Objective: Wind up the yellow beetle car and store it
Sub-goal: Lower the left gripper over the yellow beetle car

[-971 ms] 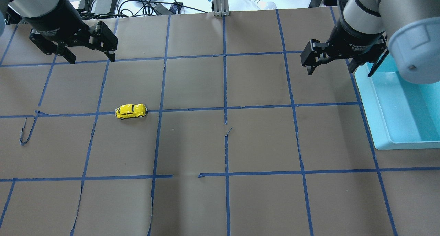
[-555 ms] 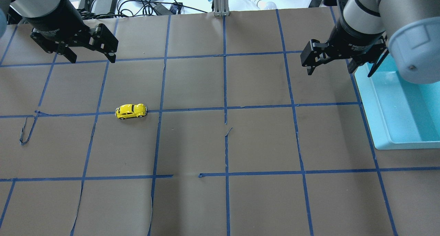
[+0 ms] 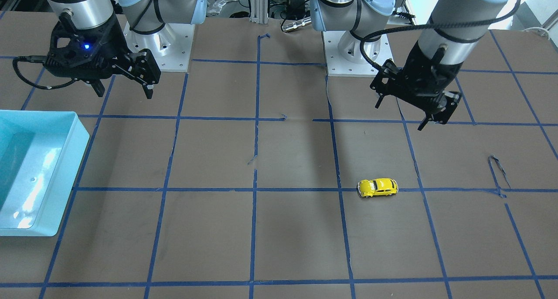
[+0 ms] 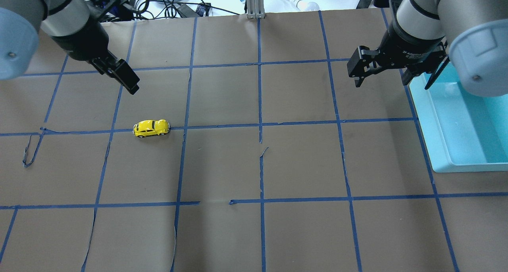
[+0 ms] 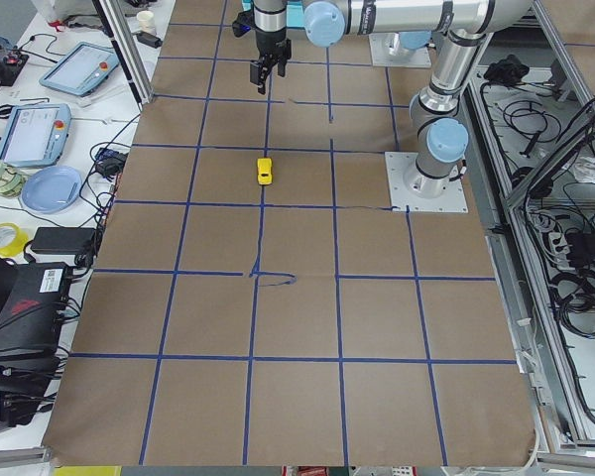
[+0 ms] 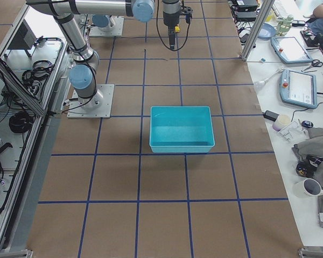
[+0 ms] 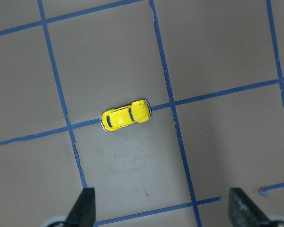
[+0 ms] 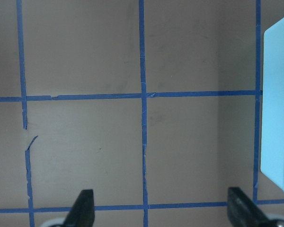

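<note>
The left tool [image 7: 163, 212], wide open and empty, hovers near the tiny glossy yellow beetle car [image 7: 126, 115]. Centre over it, then close squarely across its flanks.

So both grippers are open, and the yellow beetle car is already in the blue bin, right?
No: the yellow beetle car is not in the blue bin; the overhead view shows it on the table, on a blue tape line. The left gripper and right gripper are open.

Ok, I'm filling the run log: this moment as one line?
yellow beetle car: on table, ungrasped | left gripper: open, aloft nearby | right gripper: open, by teal bin
</note>
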Available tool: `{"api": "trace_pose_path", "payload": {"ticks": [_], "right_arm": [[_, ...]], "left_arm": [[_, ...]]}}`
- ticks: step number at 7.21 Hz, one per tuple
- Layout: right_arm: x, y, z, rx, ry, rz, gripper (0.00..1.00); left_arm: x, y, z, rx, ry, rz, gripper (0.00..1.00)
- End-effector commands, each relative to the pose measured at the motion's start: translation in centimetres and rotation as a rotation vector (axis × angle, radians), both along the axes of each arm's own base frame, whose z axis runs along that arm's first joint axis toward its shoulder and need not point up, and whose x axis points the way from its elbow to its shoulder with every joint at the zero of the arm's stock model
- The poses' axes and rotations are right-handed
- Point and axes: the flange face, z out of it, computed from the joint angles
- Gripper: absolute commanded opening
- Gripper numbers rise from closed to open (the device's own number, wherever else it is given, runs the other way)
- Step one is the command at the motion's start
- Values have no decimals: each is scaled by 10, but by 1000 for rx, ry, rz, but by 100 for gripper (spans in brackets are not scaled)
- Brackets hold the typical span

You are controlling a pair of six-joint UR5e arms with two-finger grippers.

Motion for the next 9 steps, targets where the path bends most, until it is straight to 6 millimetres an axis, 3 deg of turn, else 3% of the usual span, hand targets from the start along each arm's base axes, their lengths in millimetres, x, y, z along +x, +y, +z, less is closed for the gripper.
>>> {"api": "trace_pose_path", "payload": {"ticks": [1,2,4,5,6,9], "right_arm": [[0,1,1,-1,3,-3,100],[0,1,0,2,3,-1,100],[0,1,0,2,4,-1,100],[0,1,0,1,4,-1,100],[0,1,0,2,3,-1,100],[0,0,0,2,1,-1,100]], "left_arm": [[20,-13,-65,-2,-19,-454,97],[33,-25,-93,0,-12,-547,91],[41,-34,-140,18,-12,-757,83],[42,-35,-162,20,-14,-808,87],[43,-35,-182,10,-28,-810,100],[46,-37,-226,20,-23,-804,99]]}}
